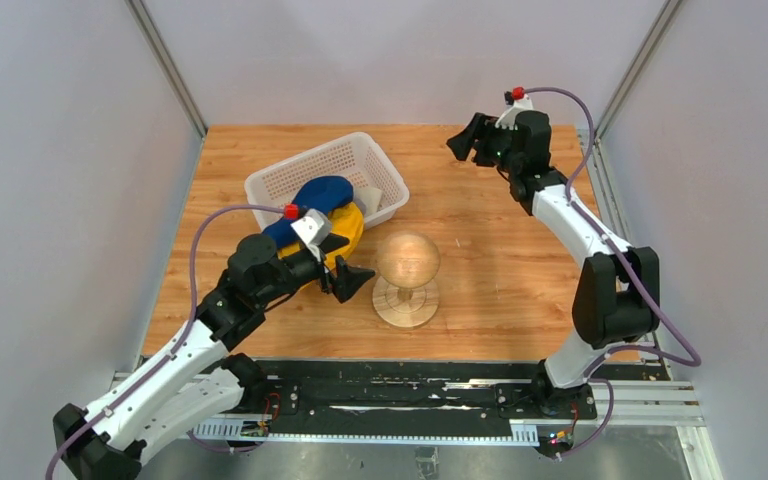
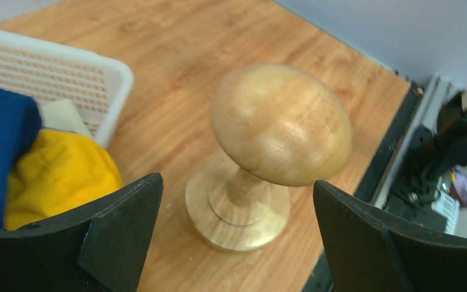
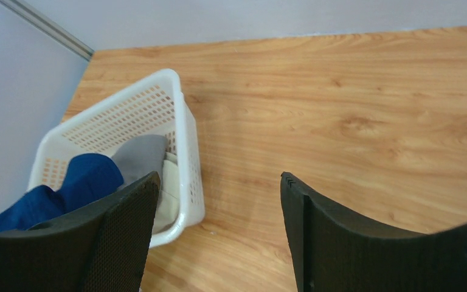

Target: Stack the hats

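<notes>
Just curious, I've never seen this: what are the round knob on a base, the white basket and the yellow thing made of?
The round stand looks like turned wood, smooth with a soft sheen and visible grain. The basket seems moulded white plastic, its walls evenly perforated. The yellow hat appears soft matte fabric, slumped in rounded folds.

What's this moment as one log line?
left claw open; right claw open; round wooden stand bare; soft fabric hats heaped at white perforated basket
</notes>
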`<move>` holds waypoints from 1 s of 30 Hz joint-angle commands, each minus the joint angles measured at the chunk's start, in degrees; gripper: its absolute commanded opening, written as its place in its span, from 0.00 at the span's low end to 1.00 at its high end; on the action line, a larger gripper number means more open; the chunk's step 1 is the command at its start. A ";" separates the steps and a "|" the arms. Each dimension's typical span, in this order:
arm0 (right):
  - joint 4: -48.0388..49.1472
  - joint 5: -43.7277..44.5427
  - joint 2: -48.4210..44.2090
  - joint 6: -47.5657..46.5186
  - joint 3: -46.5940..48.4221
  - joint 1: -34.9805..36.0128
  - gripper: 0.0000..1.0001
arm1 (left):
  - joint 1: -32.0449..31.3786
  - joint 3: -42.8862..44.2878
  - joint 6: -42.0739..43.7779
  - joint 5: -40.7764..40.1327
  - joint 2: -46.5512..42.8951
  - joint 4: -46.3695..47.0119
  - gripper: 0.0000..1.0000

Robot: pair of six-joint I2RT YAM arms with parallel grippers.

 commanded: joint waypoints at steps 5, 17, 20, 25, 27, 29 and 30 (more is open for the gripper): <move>-12.79 9.18 -7.69 -6.38 -3.96 -0.41 0.72 | -9.12 7.15 7.49 -1.06 5.36 -13.53 0.98; -29.68 15.50 -17.40 -8.95 -9.08 2.54 0.72 | -11.42 8.23 6.54 -0.54 8.59 -15.29 0.98; -31.22 16.53 -20.35 -8.46 -11.54 3.79 0.72 | -12.37 8.14 6.18 -0.21 10.63 -14.38 0.98; -31.69 17.13 -25.52 -7.56 -16.16 4.40 0.72 | -15.09 8.20 6.13 -0.43 13.94 -14.63 0.98; -31.69 17.53 -27.68 -7.37 -17.89 4.48 0.72 | -16.43 7.50 5.73 -1.87 14.12 -14.56 0.98; -31.67 17.64 -29.27 -7.27 -18.70 4.54 0.72 | -17.44 6.24 4.85 -3.67 13.67 -13.84 0.98; -31.69 17.47 -29.78 -7.32 -18.90 4.51 0.72 | -18.02 5.30 4.47 -4.32 13.35 -13.21 0.98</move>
